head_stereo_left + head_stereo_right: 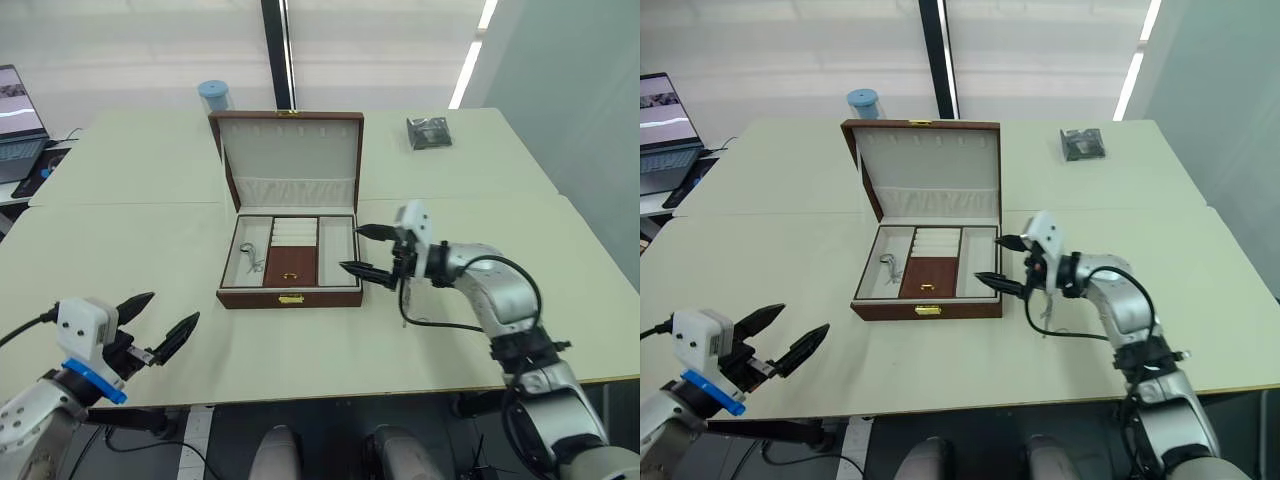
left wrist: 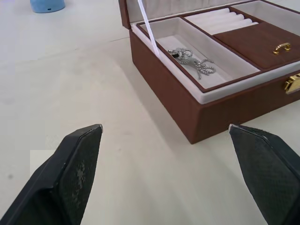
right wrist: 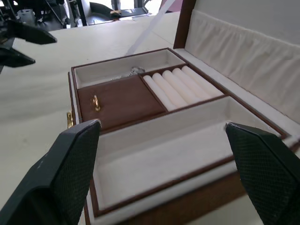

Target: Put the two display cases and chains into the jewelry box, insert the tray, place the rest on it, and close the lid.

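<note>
- Our right claw (image 1: 361, 250) hung just off the right wall of the jewelry box (image 1: 290, 296), jaws spread wide and holding nothing. It was moving fast, and the tray's right-hand section lay bare directly ahead of its fingers.
- The tray (image 3: 154, 140) already sat inside the box, flush under the rim, its brown panel with the gold pull (image 3: 96, 102) ahead of that claw and toward the box's front.
- A chain (image 2: 192, 61) lay bunched in the section farthest from the right claw, the one nearest our left claw (image 1: 163, 322).
- Our left claw stood well apart from the box, also wide open and empty, likely kept clear so it would not crowd the work.
- The lid (image 1: 290, 160) stood upright behind the tray, not yet closed.
- A dark grey packet (image 1: 429, 132) lay far beyond the right claw; we could not tell whether it belonged on the tray.
</note>
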